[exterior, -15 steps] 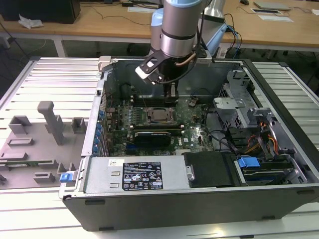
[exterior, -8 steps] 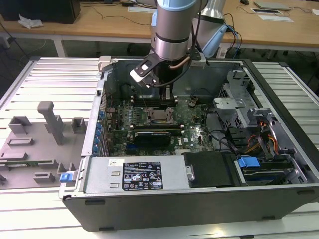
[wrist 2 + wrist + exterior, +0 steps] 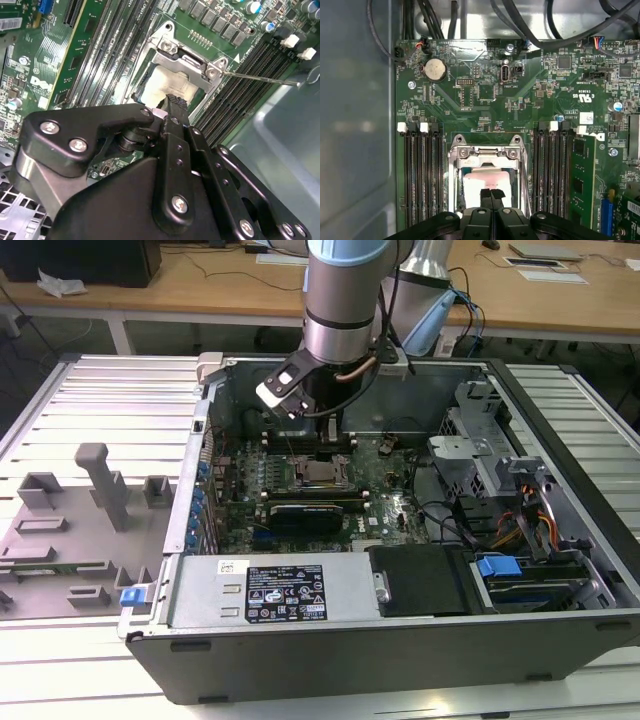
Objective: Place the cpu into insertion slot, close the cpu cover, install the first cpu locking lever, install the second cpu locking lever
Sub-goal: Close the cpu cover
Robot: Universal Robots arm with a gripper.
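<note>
The cpu lies flat in the socket on the motherboard, its pale silver top also showing in the second wrist view and in the exterior view. The cpu cover, a metal frame, lies down around the chip; its screwed end bar faces away from me. My gripper hangs right over the chip with its fingertips pressed together and nothing visible between them. One thin locking lever sticks out sideways from the socket corner over the memory slots. In the exterior view the gripper hangs just behind the socket.
Empty memory slots flank the socket on both sides. A long black card sits in front of the socket. The grey case wall is close by, and cables run along the board's far edge. The drive cage stands at the exterior view's right.
</note>
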